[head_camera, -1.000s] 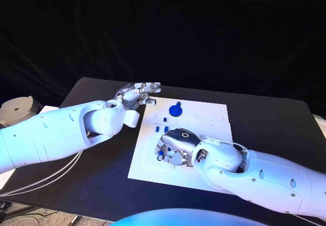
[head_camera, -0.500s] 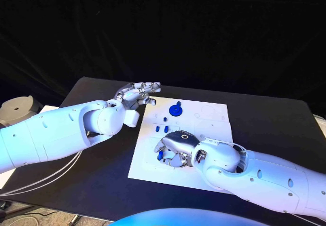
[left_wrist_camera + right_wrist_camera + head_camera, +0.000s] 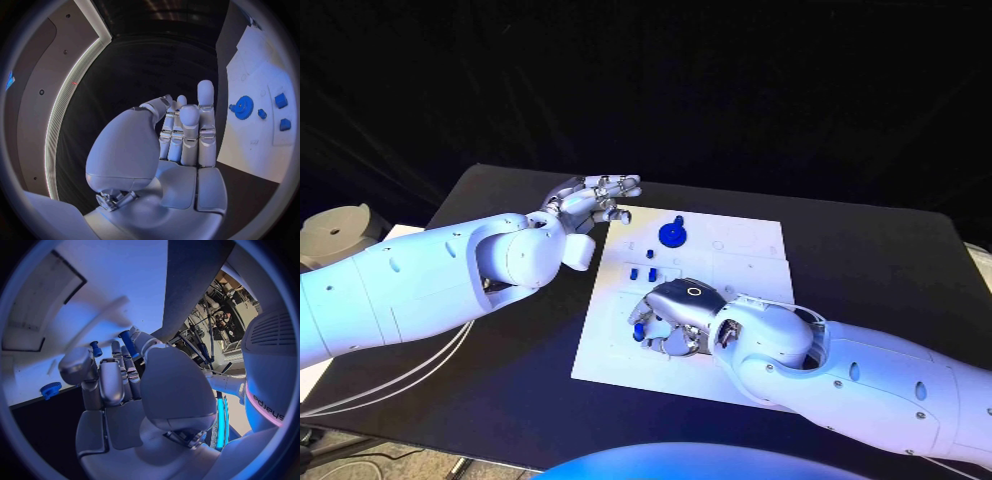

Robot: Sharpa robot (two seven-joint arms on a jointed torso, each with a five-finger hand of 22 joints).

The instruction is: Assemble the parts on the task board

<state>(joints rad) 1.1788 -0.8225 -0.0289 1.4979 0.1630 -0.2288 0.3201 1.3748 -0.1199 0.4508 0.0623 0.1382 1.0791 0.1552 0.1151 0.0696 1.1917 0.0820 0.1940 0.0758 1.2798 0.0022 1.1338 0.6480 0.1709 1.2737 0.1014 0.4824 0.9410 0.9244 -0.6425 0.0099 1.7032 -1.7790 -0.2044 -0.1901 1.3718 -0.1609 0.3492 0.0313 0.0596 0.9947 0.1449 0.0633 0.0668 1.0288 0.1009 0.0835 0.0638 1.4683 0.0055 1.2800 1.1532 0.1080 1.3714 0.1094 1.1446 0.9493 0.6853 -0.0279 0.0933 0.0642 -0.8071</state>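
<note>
this looks like a robotics lab or test room set up for recording. a black table [image 3: 877,260] stands in front of dark black curtains [image 3: 733,90] that close off the whole background. a white task board [image 3: 733,250] with small printed outlines lies in the middle of the table, the kind of plate used for trials. the right wrist view catches a cluttered corner of the room with hanging cables [image 3: 203,347] and equipment stands. the left wrist view shows a plain wall panel with a long strip light [image 3: 72,95] running along it
</note>
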